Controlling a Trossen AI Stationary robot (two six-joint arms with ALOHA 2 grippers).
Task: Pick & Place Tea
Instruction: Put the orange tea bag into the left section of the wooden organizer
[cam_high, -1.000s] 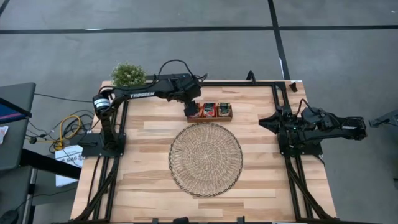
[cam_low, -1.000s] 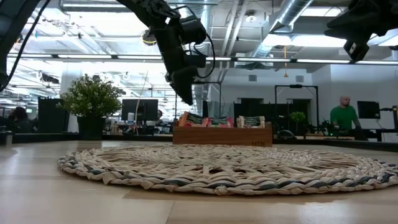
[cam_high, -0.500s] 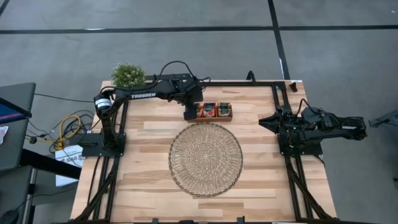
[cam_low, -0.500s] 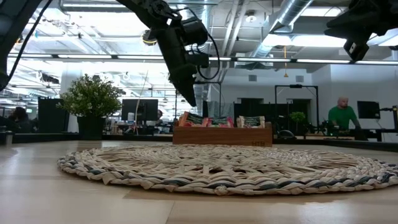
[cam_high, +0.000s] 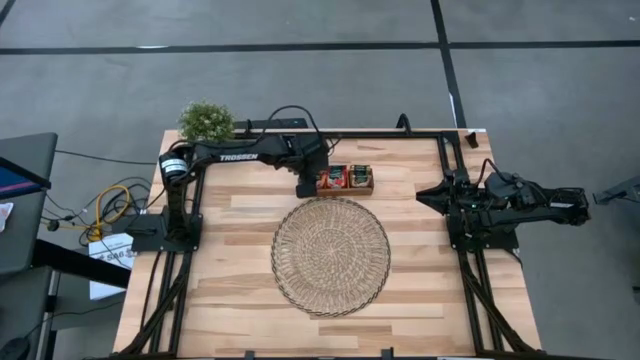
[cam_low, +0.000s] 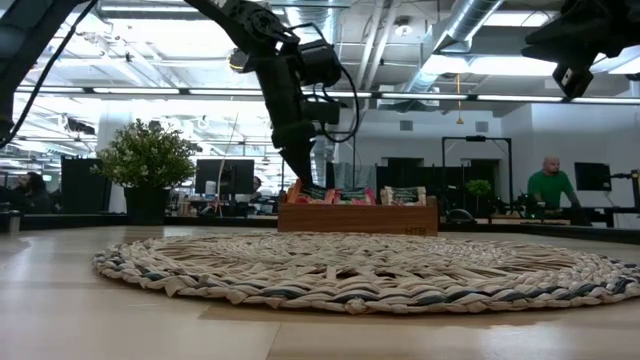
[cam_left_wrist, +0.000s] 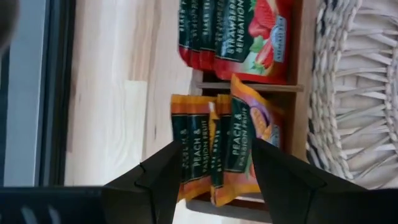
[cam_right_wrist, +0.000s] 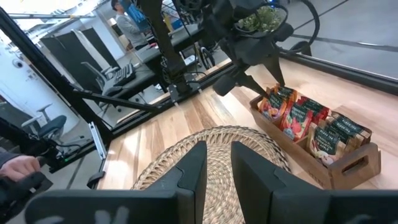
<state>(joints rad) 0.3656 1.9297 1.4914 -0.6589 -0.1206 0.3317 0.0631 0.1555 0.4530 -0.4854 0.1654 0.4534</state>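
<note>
"TROSSEN" is printed in white along the left arm (cam_high: 240, 156), as seen in the high view. In the left wrist view, "PEACH & PASSION FRUIT" is read on the dark band of the orange tea sachets (cam_left_wrist: 239, 140), and "STRAWBERRY SENSATION" is partly legible on the red tea sachets (cam_left_wrist: 249, 37) in the next compartment. Other print on the sachets is too small to be read.

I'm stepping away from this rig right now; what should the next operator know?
Left end effector: open, fingers straddling the orange tea sachets at the end compartment of the wooden tray.
Right end effector: idle at the table's right side, holding nothing.
Done: no sachet picked yet; all tea is in the tray.
Left: close, lift, place; the woven mat has nothing on it.
</note>
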